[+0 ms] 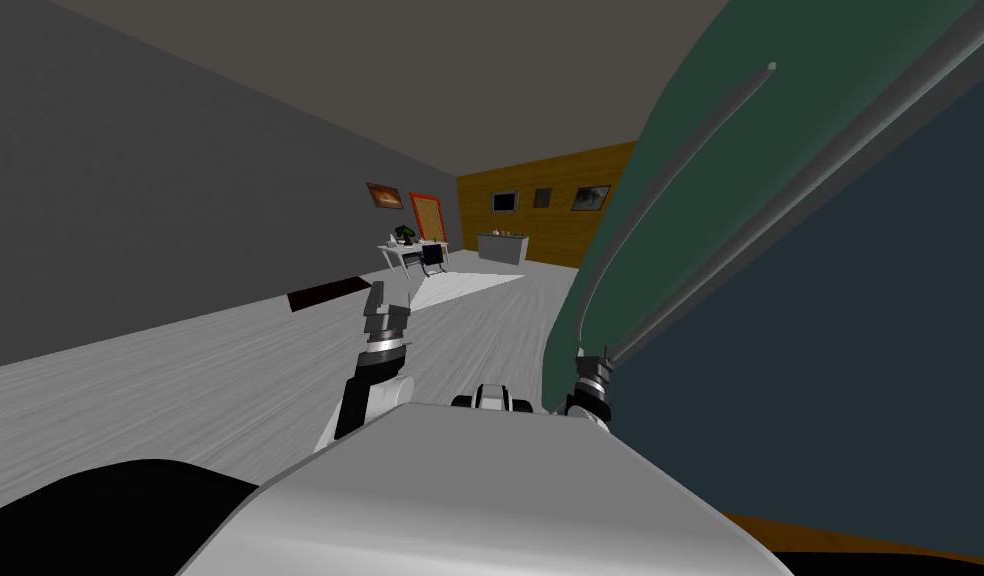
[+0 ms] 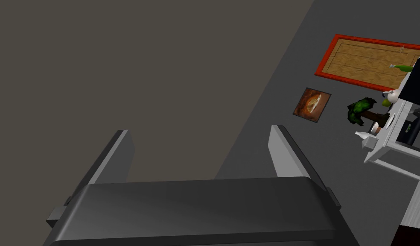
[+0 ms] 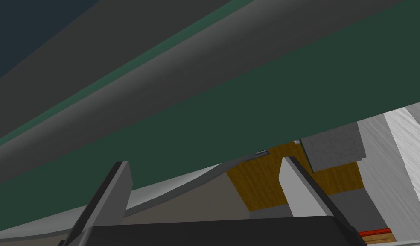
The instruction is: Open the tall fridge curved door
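Grey wall (image 1: 130,180) at left; wood-panelled end wall (image 1: 555,225) carries 3 frames (image 1: 504,201). Pale plank floor (image 1: 180,370); white desk (image 1: 408,250) below a red-framed board (image 1: 428,215).

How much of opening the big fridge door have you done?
Only the reaching looks done: my right gripper is close up at the green door, fingers open near its long grey handle, holding nothing. My left gripper hangs open off to the side. Left to do: close on the handle and pull the door out.
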`<state>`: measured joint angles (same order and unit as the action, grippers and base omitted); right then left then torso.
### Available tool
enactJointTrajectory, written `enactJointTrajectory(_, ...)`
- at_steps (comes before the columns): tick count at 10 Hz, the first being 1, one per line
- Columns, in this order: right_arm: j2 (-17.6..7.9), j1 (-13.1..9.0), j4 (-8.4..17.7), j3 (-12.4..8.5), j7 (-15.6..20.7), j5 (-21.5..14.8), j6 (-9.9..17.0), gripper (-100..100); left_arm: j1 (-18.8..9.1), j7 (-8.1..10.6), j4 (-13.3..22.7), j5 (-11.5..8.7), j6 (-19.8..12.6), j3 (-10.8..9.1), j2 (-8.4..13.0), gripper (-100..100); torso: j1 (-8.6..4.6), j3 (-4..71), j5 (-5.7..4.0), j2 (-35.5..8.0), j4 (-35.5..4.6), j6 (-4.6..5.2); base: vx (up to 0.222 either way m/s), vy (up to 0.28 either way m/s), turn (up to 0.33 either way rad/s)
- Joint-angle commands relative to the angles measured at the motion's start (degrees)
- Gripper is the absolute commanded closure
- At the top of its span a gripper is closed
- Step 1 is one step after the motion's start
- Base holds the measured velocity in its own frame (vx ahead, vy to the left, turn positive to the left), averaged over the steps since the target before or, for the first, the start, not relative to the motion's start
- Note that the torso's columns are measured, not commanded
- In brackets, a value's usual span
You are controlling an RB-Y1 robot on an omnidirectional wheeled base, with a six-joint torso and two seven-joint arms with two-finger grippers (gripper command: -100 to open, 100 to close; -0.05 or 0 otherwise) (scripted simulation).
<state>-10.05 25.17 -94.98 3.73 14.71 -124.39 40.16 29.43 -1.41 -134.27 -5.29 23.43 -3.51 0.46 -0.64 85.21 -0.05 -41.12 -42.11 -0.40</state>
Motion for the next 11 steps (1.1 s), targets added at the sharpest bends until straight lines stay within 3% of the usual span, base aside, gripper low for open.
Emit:
enactJointTrajectory(1, -0.95, -4.28, 3.42, 0.34, 3.87, 3.91, 2.74, -100, 0.01, 0.00, 0.00, 0.00, 0.00, 0.00, 0.00, 0, -0.01, 0.07, 0.00, 0.11, 0.01, 0.05, -0.105, -0.046, 0.164)
enactJointTrajectory(3, -0.95, -5.50, 3.42, 0.34, 4.62, 4.92, 2.74, -100, 0.01, 0.00, 0.00, 0.00, 0.00, -0.01, 0.00, 0, -0.14, 0.11, 0.05, 0.12, -0.05, 0.05, -0.070, -0.025, 0.041)
enactJointTrajectory(6, -1.72, -10.20, 7.76, 1.10, 9.46, 10.29, 6.13, -100, 0.01, 0.00, 0.00, 0.00, 0.00, -0.01, 0.00, 0, -0.15, 0.23, 0.11, 0.23, -0.05, -0.09, -0.094, -0.024, 0.142)
enactJointTrajectory(9, -2.10, -13.97, 9.93, 1.49, 12.89, 14.13, 7.82, -100, 0.00, 0.00, 0.00, 0.00, 0.00, 0.00, 0.00, 0, -0.25, 0.24, 0.11, 0.23, -0.04, -0.10, -0.103, -0.041, 0.138)
enactJointTrajectory(11, -2.10, -14.27, 9.93, 1.49, 12.89, 14.13, 7.82, -100, 0.03, 0.00, 0.00, 0.00, 0.00, -0.01, 0.00, 0, -0.14, 0.29, 0.21, 0.35, -0.09, 0.04, -0.019, -0.009, -0.016)
